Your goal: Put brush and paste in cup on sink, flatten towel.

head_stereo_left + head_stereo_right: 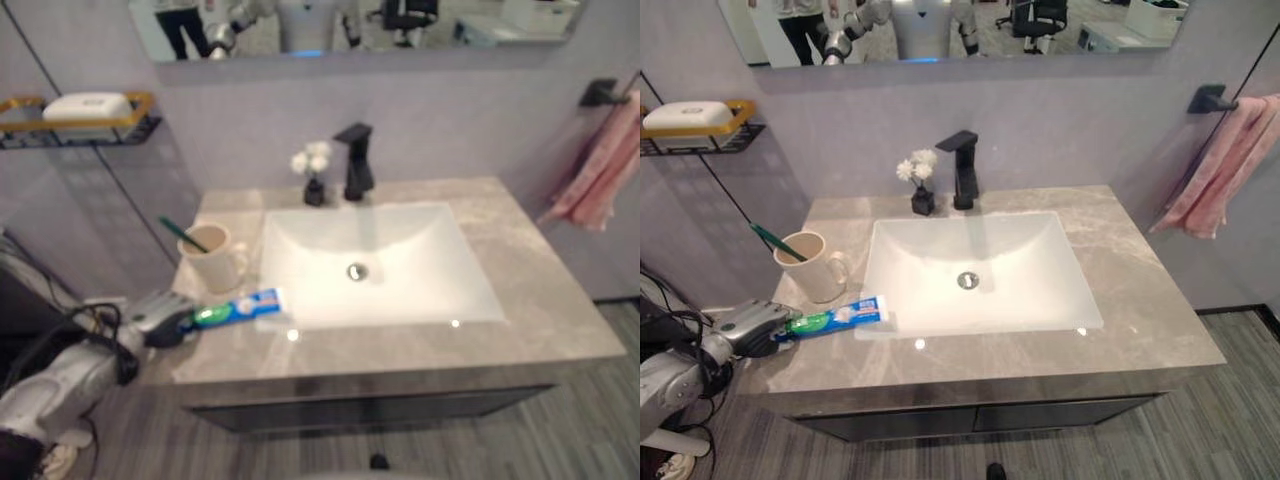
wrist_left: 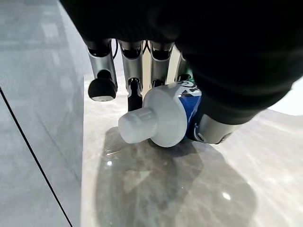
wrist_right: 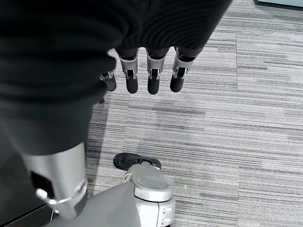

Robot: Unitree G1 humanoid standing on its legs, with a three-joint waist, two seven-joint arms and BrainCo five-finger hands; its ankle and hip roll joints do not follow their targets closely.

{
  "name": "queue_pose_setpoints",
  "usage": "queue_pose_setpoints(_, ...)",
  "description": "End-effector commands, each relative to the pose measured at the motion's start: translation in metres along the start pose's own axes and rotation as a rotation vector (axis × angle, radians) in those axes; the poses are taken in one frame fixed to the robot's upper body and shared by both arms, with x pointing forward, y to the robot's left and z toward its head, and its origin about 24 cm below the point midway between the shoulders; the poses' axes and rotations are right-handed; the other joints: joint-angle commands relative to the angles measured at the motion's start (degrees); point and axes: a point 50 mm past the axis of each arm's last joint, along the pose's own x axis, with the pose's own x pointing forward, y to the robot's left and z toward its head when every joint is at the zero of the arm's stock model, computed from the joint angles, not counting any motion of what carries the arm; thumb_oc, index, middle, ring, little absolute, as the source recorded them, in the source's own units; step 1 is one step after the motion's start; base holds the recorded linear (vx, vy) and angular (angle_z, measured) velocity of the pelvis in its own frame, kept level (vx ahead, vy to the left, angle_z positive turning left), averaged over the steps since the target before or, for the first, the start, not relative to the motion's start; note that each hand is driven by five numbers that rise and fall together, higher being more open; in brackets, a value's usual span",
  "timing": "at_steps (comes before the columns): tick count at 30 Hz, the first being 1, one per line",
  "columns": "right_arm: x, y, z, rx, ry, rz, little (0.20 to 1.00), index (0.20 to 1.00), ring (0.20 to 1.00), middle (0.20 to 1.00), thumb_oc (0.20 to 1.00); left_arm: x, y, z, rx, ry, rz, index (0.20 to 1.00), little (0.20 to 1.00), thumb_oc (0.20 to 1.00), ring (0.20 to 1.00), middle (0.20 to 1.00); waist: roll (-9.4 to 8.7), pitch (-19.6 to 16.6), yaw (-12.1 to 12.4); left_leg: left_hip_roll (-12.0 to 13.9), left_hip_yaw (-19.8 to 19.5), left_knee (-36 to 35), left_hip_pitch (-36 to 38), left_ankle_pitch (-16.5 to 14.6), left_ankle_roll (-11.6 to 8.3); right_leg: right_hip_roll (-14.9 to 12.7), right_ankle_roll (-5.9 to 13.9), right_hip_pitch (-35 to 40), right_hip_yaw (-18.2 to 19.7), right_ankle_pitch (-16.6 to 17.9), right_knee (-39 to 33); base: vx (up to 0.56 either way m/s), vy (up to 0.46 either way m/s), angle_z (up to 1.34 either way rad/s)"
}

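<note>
A green, white and blue toothpaste tube (image 1: 240, 307) lies along the counter by the basin's front left corner. Its white cap (image 2: 156, 120) end is in my left hand (image 1: 160, 318), with the fingers (image 2: 135, 71) curled over it and the thumb against its side. Just behind stands a cream cup (image 1: 212, 255) with a green toothbrush (image 1: 182, 233) leaning out of it. A pink towel (image 1: 605, 170) hangs bunched from a black hook on the right wall. My right hand (image 3: 154, 71) hangs over the striped floor with straight fingers, holding nothing.
The white basin (image 1: 375, 262) is sunk into the grey stone counter (image 1: 540, 290). A black faucet (image 1: 355, 160) and a small vase of white flowers (image 1: 314, 170) stand behind it. A wire shelf (image 1: 80, 118) with a white soap dish is on the left wall.
</note>
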Motion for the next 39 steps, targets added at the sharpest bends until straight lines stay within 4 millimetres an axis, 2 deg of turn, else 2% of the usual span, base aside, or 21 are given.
queue_pose_setpoints(1, 0.001, -0.005, 0.009, 0.031, 0.000, -0.033, 1.000, 1.000, 1.000, 1.000, 1.000, -0.011, -0.060, -0.002, 0.039, 0.055, -0.260, 0.200, 0.200, 0.200, 0.200, 0.200, -1.22, 3.3, -2.3, -0.8, -0.5, 1.1, 1.0, -7.0, 2.80, -0.7, 2.43, 2.3, -0.7, -4.5, 0.3, 0.00, 0.000, 0.00)
queue_pose_setpoints(2, 0.002, -0.005, 0.011, 0.024, -0.004, -0.033, 1.000, 1.000, 1.000, 1.000, 1.000, -0.008, -0.074, 0.002, 0.046, 0.047, -0.306, 0.200, 0.200, 0.200, 0.200, 0.200, -1.20, 3.2, -2.6, -0.8, -0.3, 1.1, 1.2, -7.0, 2.79, -0.6, 2.43, 2.3, -0.4, -4.5, 0.3, 0.00, 0.000, 0.00)
queue_pose_setpoints(4, 0.002, -0.006, 0.010, 0.027, -0.005, -0.040, 1.000, 1.000, 1.000, 1.000, 1.000, -0.005, -0.082, 0.004, 0.043, 0.043, -0.323, 0.200, 0.200, 0.200, 0.200, 0.200, -1.08, 3.2, -2.5, -0.8, -0.1, 1.1, 1.4, -7.1, 2.77, -0.6, 2.41, 2.4, -0.3, -4.6, 0.3, 0.00, 0.000, 0.00)
queue_pose_setpoints(5, 0.002, -0.006, 0.012, 0.033, -0.012, -0.048, 1.000, 1.000, 1.000, 1.000, 1.000, -0.004, -0.094, 0.006, 0.035, 0.050, -0.355, 0.200, 0.200, 0.200, 0.200, 0.200, -1.12, 3.1, -3.0, -0.7, 0.1, 1.1, 1.6, -7.1, 2.73, -0.5, 2.36, 2.5, -0.1, -4.6, 0.3, 0.00, 0.000, 0.00)
queue_pose_setpoints(9, 0.002, -0.008, 0.012, 0.044, -0.016, -0.066, 1.000, 1.000, 1.000, 1.000, 1.000, -0.002, -0.112, 0.011, 0.022, 0.062, -0.389, 0.200, 0.200, 0.200, 0.200, 0.200, -0.92, 2.9, -3.4, -0.6, 0.5, 1.1, 1.9, -7.2, 2.62, -0.3, 2.34, 2.6, 0.3, -4.7, 0.3, 0.00, -0.011, -0.05)
queue_pose_setpoints(13, 0.001, -0.014, 0.009, 0.114, -0.011, -0.107, 1.000, 1.000, 1.000, 1.000, 1.000, 0.005, -0.117, 0.016, 0.006, 0.071, -0.363, 0.200, 0.200, 0.200, 0.200, 0.200, -0.78, 2.5, -3.8, -0.4, 0.8, 1.1, 2.2, -7.3, 2.48, -0.1, 2.25, 2.7, 0.7, -4.7, 0.3, 0.00, -0.007, -0.01)
queue_pose_setpoints(15, 0.000, -0.019, 0.006, 0.193, -0.003, -0.143, 1.000, 1.000, 1.000, 1.000, 1.000, 0.012, -0.109, 0.019, -0.001, 0.053, -0.305, 0.200, 0.200, 0.200, 0.200, 0.200, -0.71, 2.3, -4.1, -0.3, 0.8, 1.1, 2.2, -7.2, 2.33, 0.0, 2.21, 2.8, 0.7, -4.7, 0.3, -0.01, -0.030, -0.04)
queue_pose_setpoints(17, 0.000, -0.018, 0.006, 0.194, -0.003, -0.143, 1.000, 1.000, 1.000, 1.000, 1.000, 0.012, -0.108, 0.019, -0.001, 0.053, -0.305, 0.200, 0.200, 0.200, 0.200, 0.200, -0.72, 2.3, -4.1, -0.3, 0.8, 1.1, 2.2, -7.2, 2.33, 0.1, 2.20, 2.8, 0.7, -4.7, 0.3, 0.00, 0.000, 0.00)
queue_pose_setpoints(20, -0.002, -0.025, -0.003, 0.263, 0.024, -0.182, 1.000, 1.000, 1.000, 1.000, 1.000, 0.019, -0.077, 0.025, 0.010, -0.025, -0.187, 0.200, 0.200, 0.200, 0.200, 0.200, -0.66, 1.9, -3.9, -0.1, 0.4, 1.1, 2.3, -7.2, 2.18, 0.1, 2.05, 3.0, 0.3, -4.7, 0.3, -0.01, -0.024, 0.00)
queue_pose_setpoints(25, -0.003, -0.028, -0.011, 0.335, 0.052, -0.208, 1.000, 1.000, 1.000, 1.000, 1.000, 0.020, -0.052, 0.034, 0.015, -0.099, -0.085, 0.200, 0.200, 0.200, 0.200, 0.200, -0.82, 1.4, -4.1, 0.1, -0.1, 1.1, 2.3, -7.1, 2.02, 0.2, 1.96, 3.3, 0.0, -4.8, 0.3, 0.00, -0.006, 0.00)
queue_pose_setpoints(30, -0.006, -0.042, -0.016, 0.519, 0.048, -0.288, 1.000, 1.000, 1.000, 1.000, 1.000, 0.017, -0.007, 0.043, -0.009, -0.179, 0.085, 0.200, 0.200, 0.200, 0.200, 0.200, -1.19, 0.9, -4.4, 0.2, -0.7, 1.1, 2.0, -6.9, 1.75, 0.2, 1.76, 3.5, -0.7, -4.8, 0.3, 0.00, 0.000, 0.00)
queue_pose_setpoints(34, -0.007, -0.051, -0.013, 0.625, 0.008, -0.330, 1.000, 1.000, 1.000, 1.000, 1.000, 0.014, -0.001, 0.046, -0.032, -0.189, 0.134, 0.200, 0.200, 0.200, 0.200, 0.200, -1.49, 0.8, -4.9, 0.3, -0.8, 1.1, 1.8, -6.8, 1.66, 0.2, 1.79, 3.3, -0.7, -4.8, 0.3, 0.00, 0.000, 0.00)
queue_pose_setpoints(38, -0.011, -0.066, -0.013, 0.689, -0.021, -0.397, 1.000, 1.000, 1.000, 1.000, 1.000, 0.013, 0.005, 0.049, -0.053, -0.206, 0.175, 0.200, 0.200, 0.200, 0.200, 0.200, -1.63, 0.5, -5.2, 0.2, -1.0, 1.1, 1.6, -6.9, 1.68, 0.2, 1.85, 3.2, -0.9, -4.6, 0.3, 0.00, 0.000, 0.00)
queue_pose_setpoints(39, -0.012, -0.074, -0.010, 0.752, -0.055, -0.436, 1.000, 1.000, 1.000, 1.000, 1.000, 0.012, 0.009, 0.050, -0.066, -0.208, 0.197, 0.200, 0.200, 0.200, 0.200, 0.200, -1.83, 0.4, -5.5, 0.3, -1.0, 1.1, 1.6, -6.8, 1.67, 0.2, 1.86, 3.2, -0.9, -4.5, 0.3, 0.00, 0.000, 0.00)
